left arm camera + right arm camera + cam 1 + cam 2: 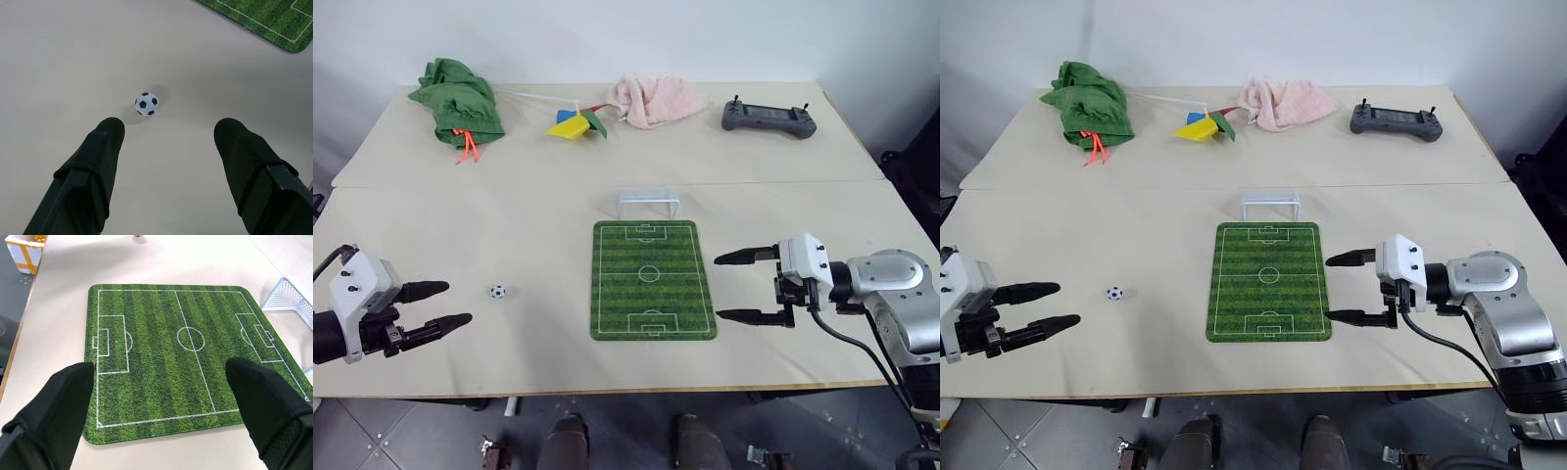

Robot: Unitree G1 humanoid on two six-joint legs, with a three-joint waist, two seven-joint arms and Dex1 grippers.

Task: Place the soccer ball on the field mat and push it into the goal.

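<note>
The soccer ball (497,291), tiny, white with black patches, lies on the table left of the field mat (653,278). In the left wrist view the soccer ball (146,104) rests just beyond my open black fingers (100,152). My left gripper (443,304) stands open a short way to the ball's left, apart from it. The goal (647,204), a low whitish frame, stands at the mat's far end. My right gripper (736,286) hovers open beside the mat's right edge, empty. The right wrist view looks across the field mat (190,357) to the goal (292,293).
Along the far side of the table lie a green cloth (458,98), a yellow, blue and green toy (576,124), a pink cloth (656,99) and a dark handheld controller (769,118). A seam crosses the table (509,225) beyond the goal.
</note>
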